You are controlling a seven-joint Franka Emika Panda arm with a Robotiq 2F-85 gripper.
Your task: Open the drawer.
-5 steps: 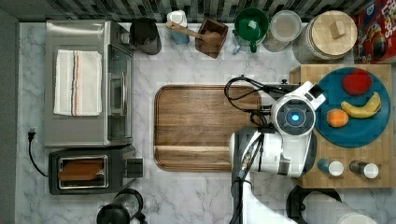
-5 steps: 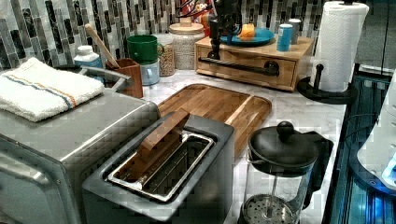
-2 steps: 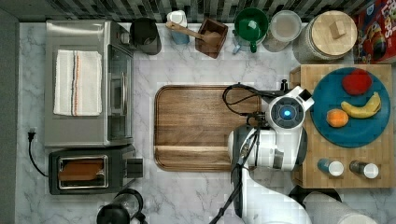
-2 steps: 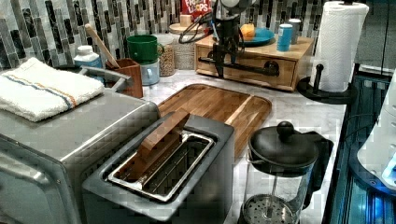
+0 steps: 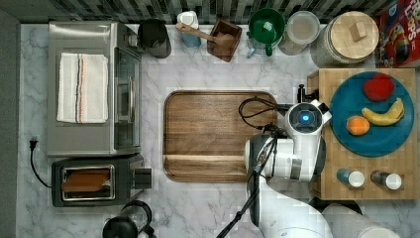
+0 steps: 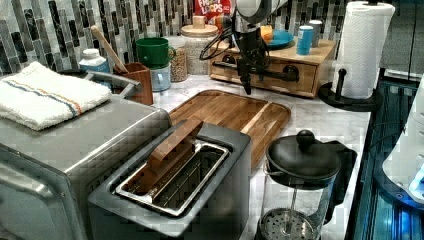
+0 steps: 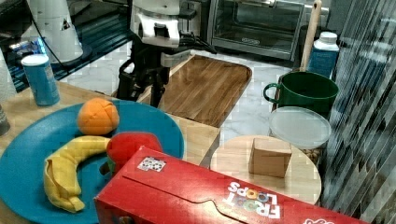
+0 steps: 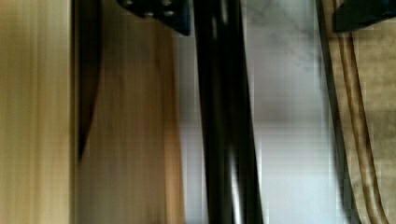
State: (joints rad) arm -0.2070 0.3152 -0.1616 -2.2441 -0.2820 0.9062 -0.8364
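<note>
Tool at the drawer handle

The tool (image 8: 261, 14) stands with its fingers spread apart, the black bar handle (image 8: 226, 121) running between them, touching neither as far as can be seen. In the left view, left to right: the brown wooden tray (image 6: 235, 112) lies on the marble worktop (image 6: 320, 115), the tool hangs before the drawer (image 6: 272, 75), whose pale front sits nearly flush in its cabinet, and a paper towel roll (image 6: 362, 47) stands beside. A blue plate (image 5: 391, 141) atop the cabinet holds a banana (image 5: 384, 115) and an orange (image 5: 357, 125).
</note>
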